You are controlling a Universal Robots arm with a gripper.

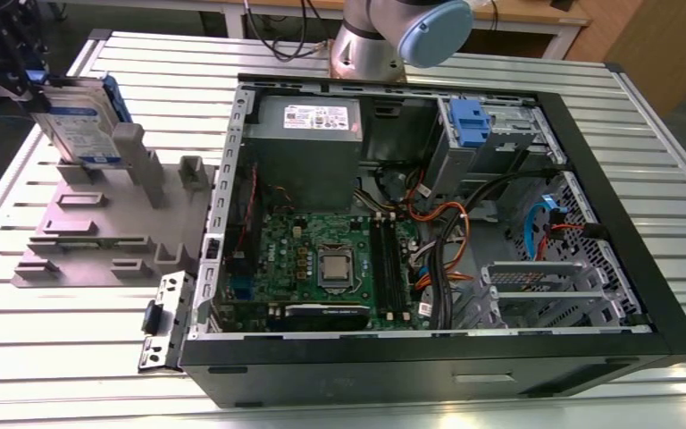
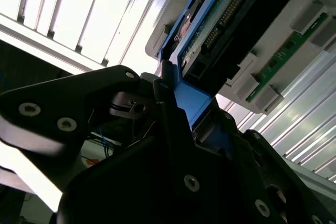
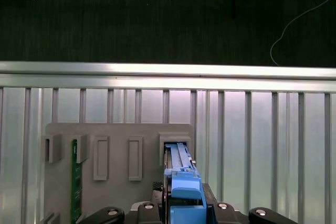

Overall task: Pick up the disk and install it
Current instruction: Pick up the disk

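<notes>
Early stage: the disk is grasped but not yet installed.

In the first wrist view, at the bottom centre, the gripper (image 3: 181,211) has its fingers closed on the blue end tab of the disk (image 3: 178,163). The second wrist view shows the same grip, with black fingers (image 2: 164,85) pressed against the blue carrier. The disk stands on edge just beyond, and its far end appears to sit in a slot of the grey holder rack (image 3: 115,132). A green circuit board (image 3: 76,182) stands in another slot of the rack.

In the exterior view, the disk (image 1: 81,130) and gripper (image 1: 47,88) are at the upper left, well apart from the open computer case (image 1: 439,362) at centre and right. Lifting, carrying and fitting are judged to remain.

Inside the case, nearest at the lower centre is the motherboard (image 1: 319,259). A bare metal drive cage (image 1: 534,286) is at the lower right. Farther back are orange and black cables (image 1: 439,223). At the upper edge are a grey power-supply box (image 1: 307,116) and a bay holding a blue carrier (image 1: 468,121).
</notes>
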